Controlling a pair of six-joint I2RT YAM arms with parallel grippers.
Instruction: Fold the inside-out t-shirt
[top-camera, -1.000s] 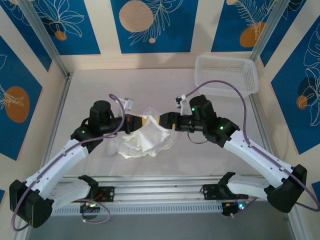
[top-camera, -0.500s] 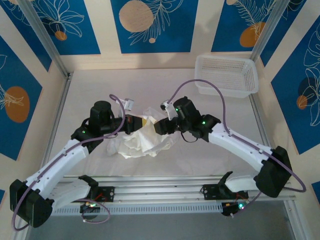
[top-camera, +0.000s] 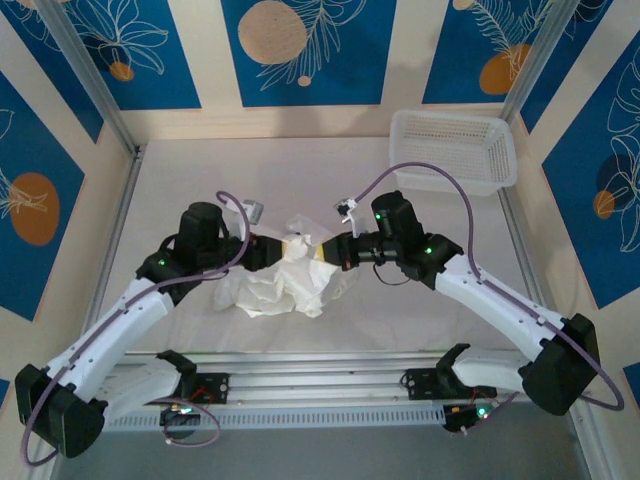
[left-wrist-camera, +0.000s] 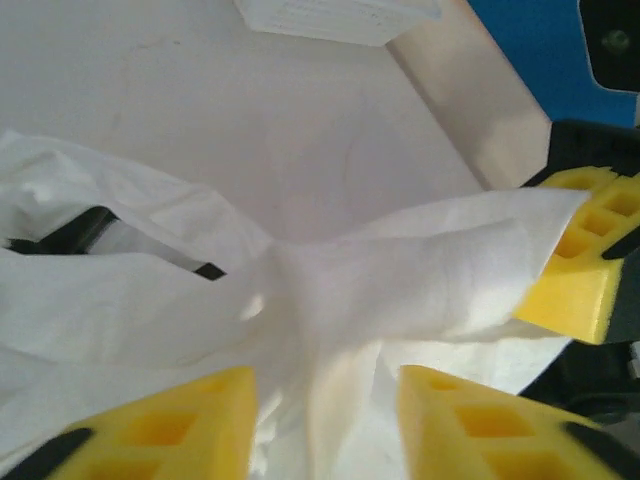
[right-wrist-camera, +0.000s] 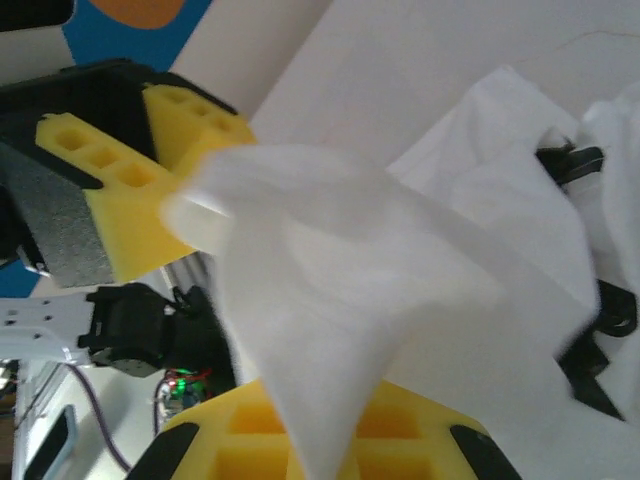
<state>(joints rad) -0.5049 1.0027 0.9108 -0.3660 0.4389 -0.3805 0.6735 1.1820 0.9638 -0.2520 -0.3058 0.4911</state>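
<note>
- Inside-out t-shirt (top-camera: 275, 285) lies crumpled in a white heap on the table (top-camera: 200, 180) between both arms, with one peak lifted. I judge it may stay bunched if I pull before finding an edge.
- Right gripper (top-camera: 320, 251) is clamped on a thin fold of that peak. Such a shallow bite could slip under tension.
- Left gripper (left-wrist-camera: 325, 385) sits just beside it, jaws partly apart with cloth between. I cannot tell whether it grips. If it lets go early, the peak drops.
- Fingertips (left-wrist-camera: 200, 410) of the two grippers are very near, so a misjudged move could knock them together.
</note>
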